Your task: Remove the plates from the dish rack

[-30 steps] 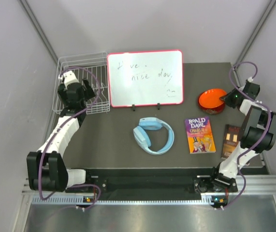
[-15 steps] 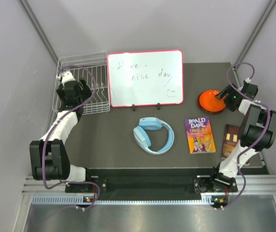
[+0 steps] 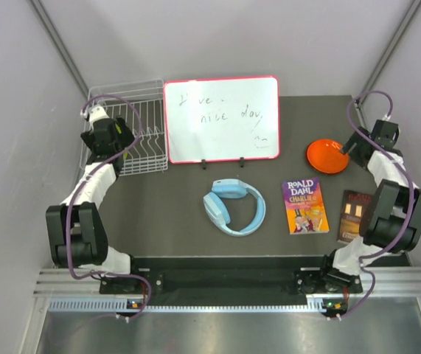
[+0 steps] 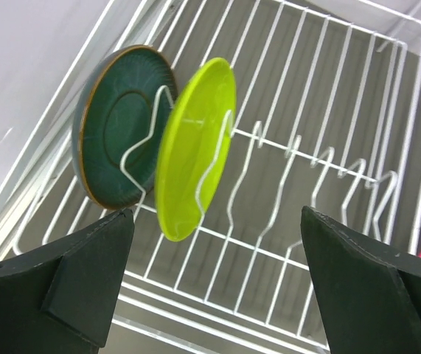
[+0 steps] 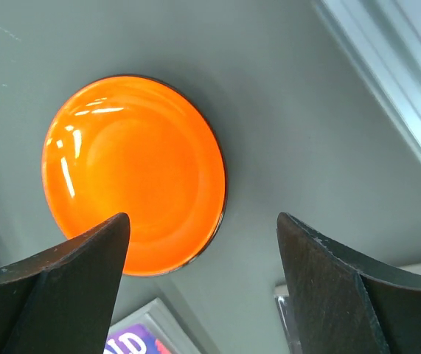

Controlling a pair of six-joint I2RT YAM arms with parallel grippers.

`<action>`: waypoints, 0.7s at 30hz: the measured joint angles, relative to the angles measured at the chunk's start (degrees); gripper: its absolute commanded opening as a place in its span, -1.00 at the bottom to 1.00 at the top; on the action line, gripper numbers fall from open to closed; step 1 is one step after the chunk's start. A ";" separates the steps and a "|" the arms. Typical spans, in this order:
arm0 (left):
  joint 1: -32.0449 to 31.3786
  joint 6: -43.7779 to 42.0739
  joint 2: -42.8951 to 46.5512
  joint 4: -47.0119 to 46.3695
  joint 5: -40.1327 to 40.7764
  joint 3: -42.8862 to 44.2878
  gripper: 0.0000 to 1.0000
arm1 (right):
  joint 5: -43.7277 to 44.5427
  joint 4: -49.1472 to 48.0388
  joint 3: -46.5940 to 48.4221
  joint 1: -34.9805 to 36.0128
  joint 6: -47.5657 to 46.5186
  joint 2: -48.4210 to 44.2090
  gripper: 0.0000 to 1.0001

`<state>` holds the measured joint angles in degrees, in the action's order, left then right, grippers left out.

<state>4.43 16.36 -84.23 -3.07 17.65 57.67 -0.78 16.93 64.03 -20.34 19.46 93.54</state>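
Note:
The white wire dish rack (image 3: 141,110) stands at the table's back left. Two plates stand upright between its tines: a dark green plate (image 4: 119,122) and beside it a lime green plate (image 4: 195,144). My left gripper (image 3: 114,140) hovers over the rack's left part, open, with the plates a little beyond its fingertips (image 4: 216,214). An orange plate (image 3: 327,156) lies flat on the table at the right. Just right of it is my right gripper (image 3: 352,147), open and empty, with the orange plate (image 5: 133,173) below its left finger.
A red-framed whiteboard (image 3: 221,119) stands right of the rack. Blue headphones (image 3: 234,206) lie mid-table, a purple Roald Dahl book (image 3: 304,204) and a dark book (image 3: 352,214) lie in front of the orange plate. Grey walls close in on both sides.
My right gripper opened, let the orange plate go onto the table and drew back to the right. My left gripper shifted left over the rack and stayed open.

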 measured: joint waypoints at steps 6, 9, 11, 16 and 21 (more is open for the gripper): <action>1.09 -0.61 -2.95 -1.75 1.99 0.70 0.72 | 0.79 0.04 -5.35 2.21 -0.07 -8.17 0.61; 1.49 -1.05 -5.86 -3.43 2.34 1.92 0.45 | 0.72 0.24 -7.43 5.03 -0.42 -11.67 0.61; 1.53 -1.27 -7.91 -4.68 2.51 2.34 0.26 | 0.68 0.26 -8.35 6.67 -0.46 -13.29 0.61; 1.53 -2.21 -11.34 -7.10 3.41 2.43 -0.04 | 0.70 0.20 -11.10 9.09 -0.46 -16.59 0.61; 1.53 -2.86 -12.94 -8.96 4.72 2.43 -0.73 | 0.72 0.13 -13.51 10.12 -0.42 -18.64 0.61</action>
<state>5.96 13.50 -97.17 -12.03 22.37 60.10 -0.05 17.06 50.52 -10.22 19.05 74.89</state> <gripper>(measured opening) 0.350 0.806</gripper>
